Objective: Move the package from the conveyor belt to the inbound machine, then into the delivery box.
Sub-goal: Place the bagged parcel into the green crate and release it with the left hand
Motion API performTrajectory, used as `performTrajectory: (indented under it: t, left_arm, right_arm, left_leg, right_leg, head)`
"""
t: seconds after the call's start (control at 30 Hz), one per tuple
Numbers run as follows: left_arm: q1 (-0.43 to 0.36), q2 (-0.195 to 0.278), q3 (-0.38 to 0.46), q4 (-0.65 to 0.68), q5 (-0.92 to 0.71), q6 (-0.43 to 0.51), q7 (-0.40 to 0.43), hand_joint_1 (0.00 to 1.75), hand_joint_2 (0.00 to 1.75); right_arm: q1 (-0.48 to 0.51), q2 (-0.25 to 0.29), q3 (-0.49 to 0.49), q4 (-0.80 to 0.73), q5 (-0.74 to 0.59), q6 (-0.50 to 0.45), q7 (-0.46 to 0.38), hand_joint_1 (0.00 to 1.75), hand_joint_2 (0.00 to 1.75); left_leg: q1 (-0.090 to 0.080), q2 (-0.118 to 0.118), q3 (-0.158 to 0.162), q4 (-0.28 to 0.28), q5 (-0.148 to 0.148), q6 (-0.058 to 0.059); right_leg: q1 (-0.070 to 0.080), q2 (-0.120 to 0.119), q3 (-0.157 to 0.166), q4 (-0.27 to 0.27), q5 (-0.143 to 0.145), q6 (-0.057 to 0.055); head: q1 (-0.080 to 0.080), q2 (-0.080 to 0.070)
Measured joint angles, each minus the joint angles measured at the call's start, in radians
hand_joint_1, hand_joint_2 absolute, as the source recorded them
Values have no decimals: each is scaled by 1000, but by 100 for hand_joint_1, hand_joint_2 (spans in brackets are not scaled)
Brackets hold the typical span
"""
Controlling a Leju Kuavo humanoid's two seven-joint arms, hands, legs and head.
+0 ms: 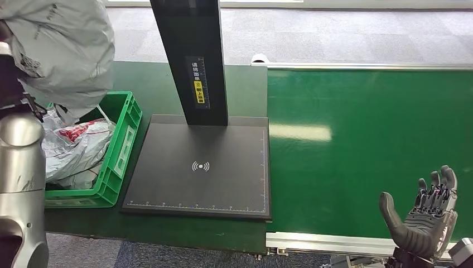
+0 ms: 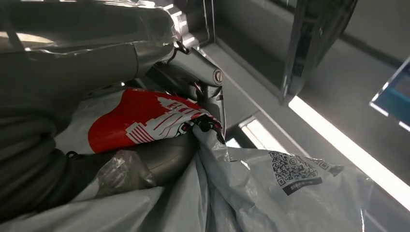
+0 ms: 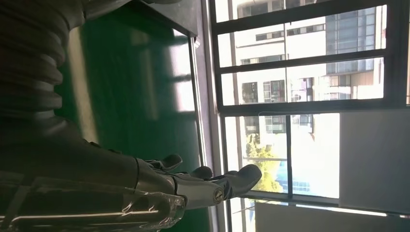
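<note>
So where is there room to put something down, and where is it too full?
The black scanner plate lies bare in front of its dark post, between the green crate and the green belt. The belt is bare too, up to the open right robot hand. The crate is crowded with bagged parcels, and the left robot hand holds a grey package above it.

Head high, looking down; wrists close, turned.
</note>
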Motion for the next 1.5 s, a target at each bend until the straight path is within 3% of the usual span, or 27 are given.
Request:
performTrajectory:
  t: [0.27,0.37,0.53,0.6,0.87,0.97,1.07,1.2,1.33,1.5]
  left_arm:
    - [-242,94,33,246,-110,108,2,175,175]
    - [-283,133,44,347,-243,115,10,175,175]
    - [-321,222,54,525,-636,117,124,175,175]
    - [-326,255,54,580,-680,117,136,175,175]
    - [-333,312,49,717,-726,117,201,169,175]
    - [-301,312,60,740,-591,78,114,154,175]
    - [-251,292,75,721,-406,16,13,154,175]
    - [-212,275,77,691,-362,-2,9,154,175]
    - [-198,268,78,675,-345,-13,5,0,175]
    - [-161,251,84,606,-141,-89,-75,0,175]
  right_arm:
    - [-7,-10,27,11,-14,-40,-1,0,175]
    - [-12,-13,37,16,-21,-49,-1,0,175]
    - [-18,-17,63,28,-30,-61,-1,0,175]
    - [-22,-18,72,33,-32,-64,-1,0,175]
    - [-35,-22,89,51,-34,-73,0,0,175]
    - [-36,-25,92,57,-33,-76,0,0,175]
    - [-38,-26,93,60,-32,-68,0,0,175]
    - [-41,-26,92,64,-32,-60,0,0,175]
    - [-41,-26,92,67,-32,-58,0,0,175]
    - [-44,-32,92,77,-31,-48,-4,0,175]
  left_leg:
    - [1,1,0,0,0,0]
    - [1,2,0,-1,0,0]
    - [1,3,0,-1,0,0]
    - [1,3,0,-1,0,0]
    - [0,2,-1,-1,0,0]
    - [0,2,0,0,0,-1]
    - [0,0,-1,0,0,-1]
    - [0,2,-1,0,0,-1]
    - [0,1,-1,0,0,-1]
    - [0,1,-1,0,0,-1]
  right_leg:
    - [1,2,-1,0,0,0]
    - [1,2,-1,0,0,0]
    - [1,4,-1,1,0,0]
    - [1,4,-1,1,0,0]
    - [0,3,-1,1,0,0]
    - [0,2,-2,0,0,0]
    - [1,1,-1,0,0,0]
    - [1,2,-1,0,0,0]
    - [1,2,-2,0,0,0]
    - [1,2,-2,0,0,0]
  head:
    - [0,0]
    - [0,0]
    - [0,0]
    - [0,0]
    - [0,0]
    - [0,0]
    - [0,0]
    - [0,0]
    - [0,0]
    - [0,0]
